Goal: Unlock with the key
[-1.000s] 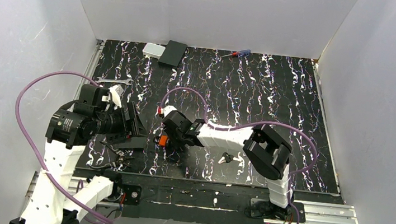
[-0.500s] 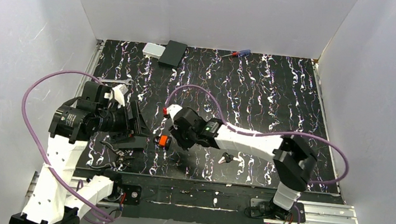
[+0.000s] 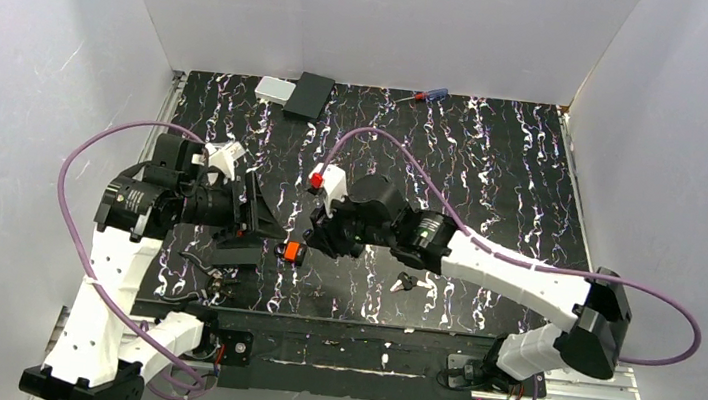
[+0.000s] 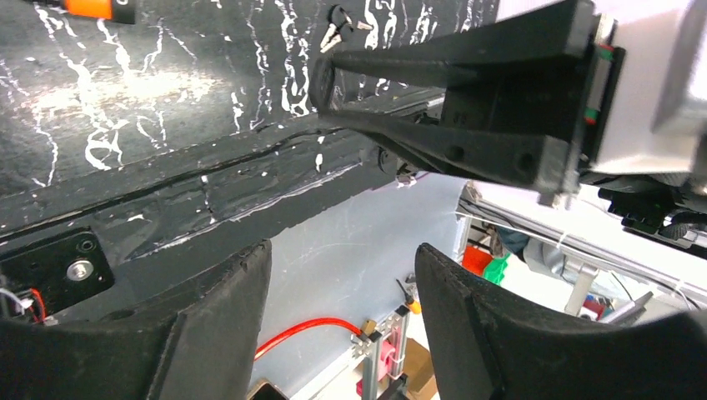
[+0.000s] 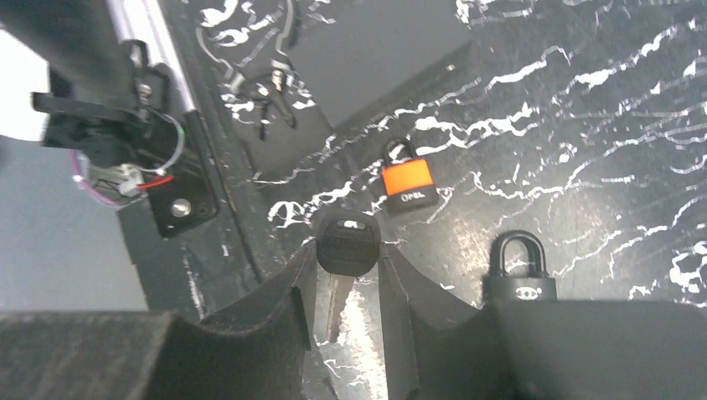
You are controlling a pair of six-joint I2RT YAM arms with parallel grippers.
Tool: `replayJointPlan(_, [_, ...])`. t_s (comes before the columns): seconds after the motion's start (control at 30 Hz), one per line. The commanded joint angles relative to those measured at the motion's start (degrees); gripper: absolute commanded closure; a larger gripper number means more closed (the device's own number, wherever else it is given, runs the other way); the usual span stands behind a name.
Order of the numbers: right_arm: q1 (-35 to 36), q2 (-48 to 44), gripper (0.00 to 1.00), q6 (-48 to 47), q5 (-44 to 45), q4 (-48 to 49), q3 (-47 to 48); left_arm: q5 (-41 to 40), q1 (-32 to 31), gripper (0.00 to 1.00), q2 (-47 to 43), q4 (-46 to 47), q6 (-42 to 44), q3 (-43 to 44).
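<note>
My right gripper [image 5: 348,252] is shut on the key [image 5: 348,244]: its dark head sits between the fingertips and its silvery blade points back between the fingers. On the mat just ahead lies a small orange padlock [image 5: 408,185] [image 3: 294,252]. A black padlock [image 5: 518,275] lies to the right of the fingers; in the top view the right gripper [image 3: 318,236] hides it. My left gripper [image 3: 260,235] hovers just left of the orange padlock. It stands open [image 4: 342,252] with nothing between its fingers and looks over the table's near edge.
A second small key [image 3: 404,283] [image 4: 338,21] lies on the mat near the front edge. A dark bunch of small metal parts [image 3: 215,283] lies by the left arm's base. At the back are a grey box [image 3: 275,89], a black box [image 3: 310,95] and a screwdriver [image 3: 422,95].
The right arm has stretched out, its elbow swinging far right while its gripper stays over the orange padlock. The left gripper has moved right toward that padlock and narrowed slightly.
</note>
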Motion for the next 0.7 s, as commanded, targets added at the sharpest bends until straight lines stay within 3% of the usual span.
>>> replayJointPlan(0.0, [0.03, -5.4, 0.72, -1.41, -5.7, 5.01, -0.6, 5.03, -0.01, 0.4, 0.81, 2.18, 0.27, 1.76])
replayJointPlan(0.5, [0.08, -8.87, 0.71, -4.22, -7.31, 4.37, 1.92, 10.71, -1.79, 0.47, 5.13, 9.37, -4.06, 0.47])
replayJointPlan(0.67, [0.18, -7.91, 0.71, -5.61, -7.5, 2.96, 4.02, 9.03, -4.37, 0.49, 6.53, 9.58, -4.6, 0.51])
